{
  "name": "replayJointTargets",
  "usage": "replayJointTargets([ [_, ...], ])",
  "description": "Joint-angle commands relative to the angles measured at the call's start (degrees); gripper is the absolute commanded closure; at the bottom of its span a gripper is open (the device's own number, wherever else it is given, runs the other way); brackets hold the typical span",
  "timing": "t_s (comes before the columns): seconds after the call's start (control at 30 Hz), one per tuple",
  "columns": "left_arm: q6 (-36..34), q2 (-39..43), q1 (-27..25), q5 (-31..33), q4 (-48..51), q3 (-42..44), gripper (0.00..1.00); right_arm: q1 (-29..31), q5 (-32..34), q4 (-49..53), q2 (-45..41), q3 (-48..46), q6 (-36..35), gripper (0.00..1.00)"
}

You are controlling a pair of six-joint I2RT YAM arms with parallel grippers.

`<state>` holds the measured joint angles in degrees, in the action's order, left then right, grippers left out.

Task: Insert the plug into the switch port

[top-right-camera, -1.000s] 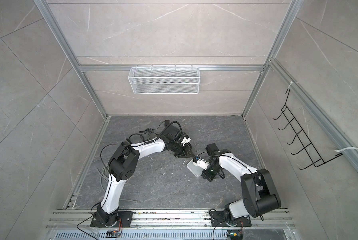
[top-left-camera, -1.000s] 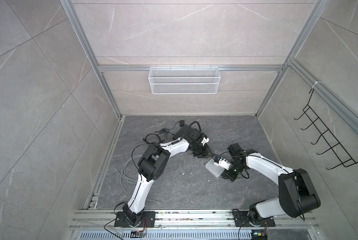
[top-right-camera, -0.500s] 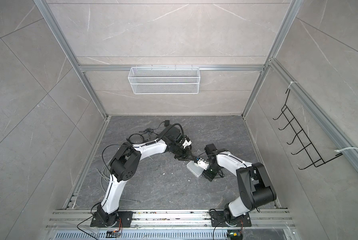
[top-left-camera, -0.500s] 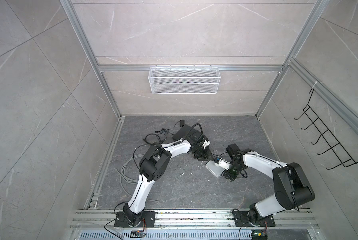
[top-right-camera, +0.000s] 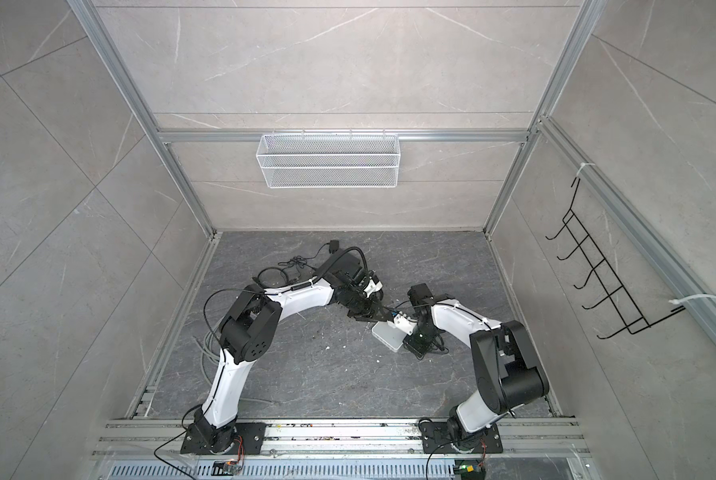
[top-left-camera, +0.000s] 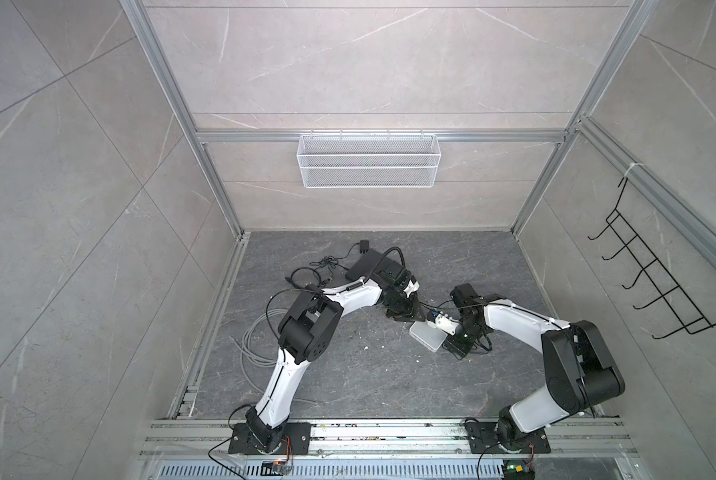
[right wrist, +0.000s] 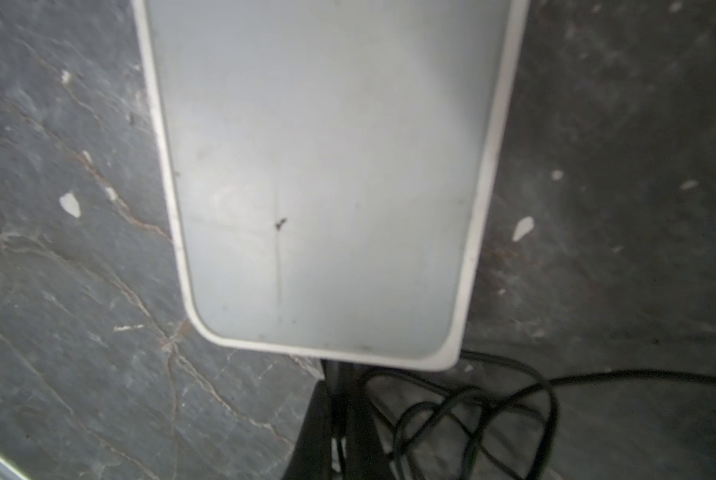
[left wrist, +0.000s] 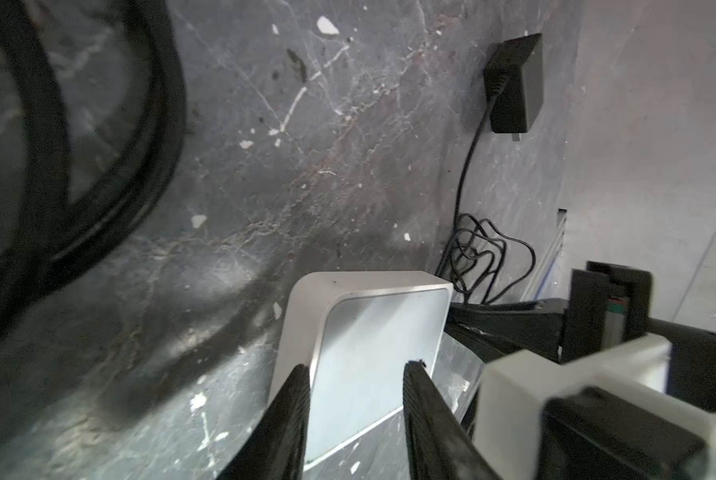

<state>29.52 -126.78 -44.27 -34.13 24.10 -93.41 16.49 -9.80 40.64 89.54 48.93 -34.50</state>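
The white switch (top-left-camera: pixel 424 341) (top-right-camera: pixel 386 337) lies flat on the dark floor between both arms. My right gripper (top-left-camera: pixel 446 345) (top-right-camera: pixel 407 343) sits at its near right end. In the right wrist view this gripper (right wrist: pixel 340 419) is shut on the dark plug (right wrist: pixel 339 376), whose tip meets the switch's (right wrist: pixel 327 166) short edge; the port itself is hidden. My left gripper (top-left-camera: pixel 413 323) (top-right-camera: pixel 377 318) is at the switch's far left end. In the left wrist view it (left wrist: pixel 358 368) stands open, its fingers (left wrist: pixel 296 415) over the switch's (left wrist: pixel 372 332) top face.
A black power adapter (left wrist: pixel 514 83) with a tangled thin cable (left wrist: pixel 481 249) lies beyond the switch. A black box (top-left-camera: pixel 364 266) and a grey cable coil (top-left-camera: pixel 256 349) lie on the floor's left half. A wire basket (top-left-camera: pixel 368 160) and a hook rack (top-left-camera: pixel 659 282) hang on the walls.
My left gripper has come forward and down to the switch's far end, its jaws a little narrower. The right gripper has stayed at the switch while its arm's elbow shifted.
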Motion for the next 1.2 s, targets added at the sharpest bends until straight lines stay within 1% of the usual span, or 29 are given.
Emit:
replayJointTargets([
  [0.0,-1.2,2.1,-0.4,3.1,5.3,0.9,0.6,0.3,-1.5,-3.1,-2.6,-0.3,-0.6,1.0],
  [0.1,-1.1,3.1,-0.3,3.6,5.0,2.3,0.6,0.3,-1.0,-3.2,-2.1,-0.2,-0.6,1.0],
  [0.27,-0.5,2.6,-0.3,2.7,4.7,2.4,0.61,0.3,-0.7,-3.7,-0.8,-0.4,-1.0,1.0],
  [0.4,-0.6,2.6,-0.4,0.6,3.9,2.7,0.61,0.5,-1.0,-6.5,0.7,0.5,-0.2,1.0],
  [0.63,-5.3,2.2,-0.4,-2.3,6.1,1.1,0.61,2.3,1.0,-10.1,4.3,3.4,-0.1,1.0],
  [0.83,-8.9,0.1,-0.3,-5.0,9.5,-1.6,0.61,3.0,1.5,-15.0,5.1,3.2,-0.1,1.0],
  [0.97,-12.0,-1.0,0.0,-3.3,13.4,-4.0,0.61,3.4,3.7,-17.0,4.6,2.4,-2.4,1.0],
  [1.17,-12.4,-1.2,2.5,-3.6,13.5,-5.1,0.61,5.0,6.6,-20.3,2.8,0.5,-9.5,1.0],
])
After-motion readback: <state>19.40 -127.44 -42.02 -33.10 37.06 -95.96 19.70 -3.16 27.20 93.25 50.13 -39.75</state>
